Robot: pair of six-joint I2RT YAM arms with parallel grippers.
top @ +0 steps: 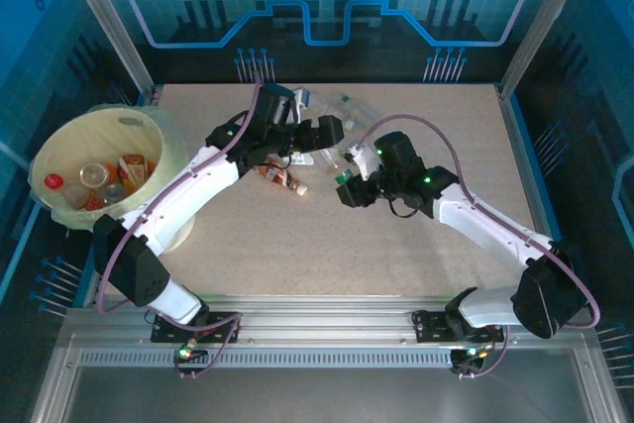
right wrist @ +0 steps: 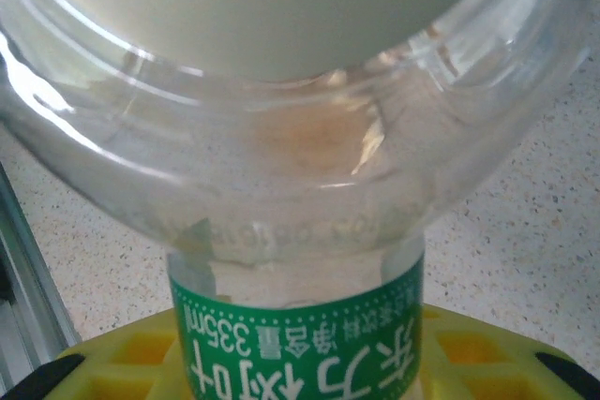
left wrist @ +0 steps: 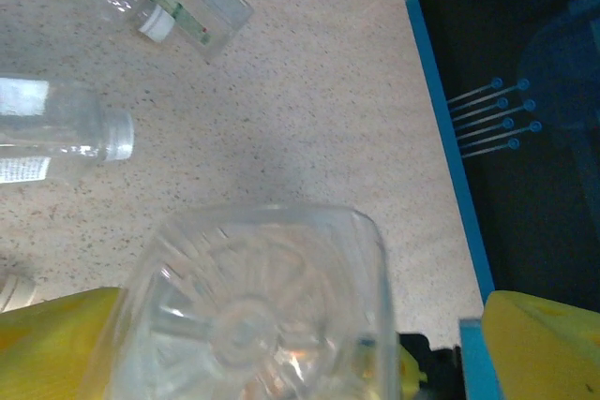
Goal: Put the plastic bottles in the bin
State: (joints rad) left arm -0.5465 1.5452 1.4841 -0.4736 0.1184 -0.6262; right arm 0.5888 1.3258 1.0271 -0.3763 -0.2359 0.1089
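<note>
**Desk:** What's the setting?

**Photographer:** A speckled bench (top: 396,245) is sitting inside a blue-panelled enclosure. The bin (top: 84,138) is standing at its left edge, holding several plastic bottles (top: 134,167).

**Desk:** And the rest of the bottles?

**Photographer:** Loose bottles (top: 352,106) are lying well to the right of the bin, toward the far side. A brown-labelled bottle (top: 281,177) is lying nearer the bin than those.

**Desk:** What are the arms doing?

**Photographer:** The left end effector (top: 335,134) is reaching high above the loose ones. Its fingers (left wrist: 56,348) are standing apart around the base of a clear bottle (left wrist: 253,306), with one touching it and a gap showing at the other. The right end effector (top: 347,185), farther still from the bin, is clamping that same green-labelled bottle (right wrist: 300,344).
</note>
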